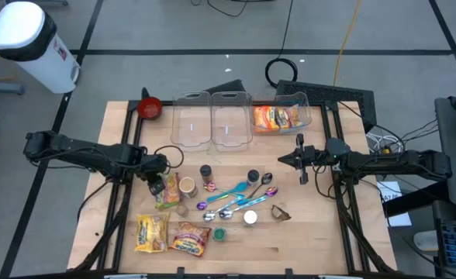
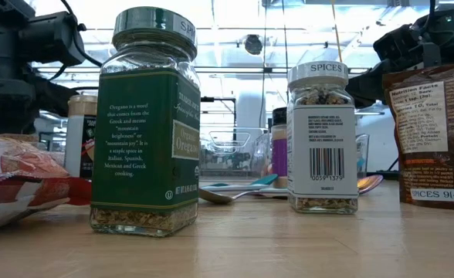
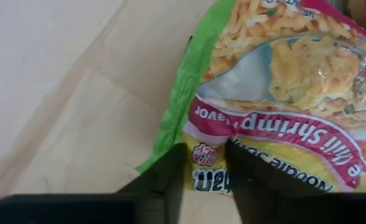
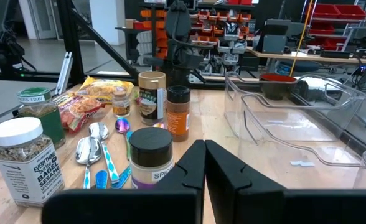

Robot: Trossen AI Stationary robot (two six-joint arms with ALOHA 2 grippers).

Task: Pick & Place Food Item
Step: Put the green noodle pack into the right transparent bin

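Note:
A green-edged shrimp noodle packet (image 1: pixel 168 194) lies left of the table's middle; the left wrist view (image 3: pixel 282 93) shows it close up. My left gripper (image 1: pixel 158 180) reaches in from the table's left and is closing on the packet's end. My right gripper (image 1: pixel 291 160) is shut and empty, above the table right of the middle; its wrist view (image 4: pixel 203 163) shows the fingertips together. An orange noodle packet (image 1: pixel 276 116) lies in the right clear bin (image 1: pixel 304 101). My left gripper has the noodle packet's end seam (image 3: pixel 206 171) between its two fingers, near the green side edge. The fingers (image 3: pixel 164 183) slant down at it from the table's left. Whether the packet is off the table I cannot tell.
Two more clear bins (image 1: pixel 191 116) (image 1: pixel 230 116) and a red bowl (image 1: pixel 150 107) stand at the far edge. Spice jars (image 1: pixel 205 172), spoons (image 1: pixel 236 194) and a brown pouch (image 1: pixel 281 211) crowd the middle. Two noodle packets (image 1: pixel 152 231) (image 1: pixel 189 239) lie at the near left.

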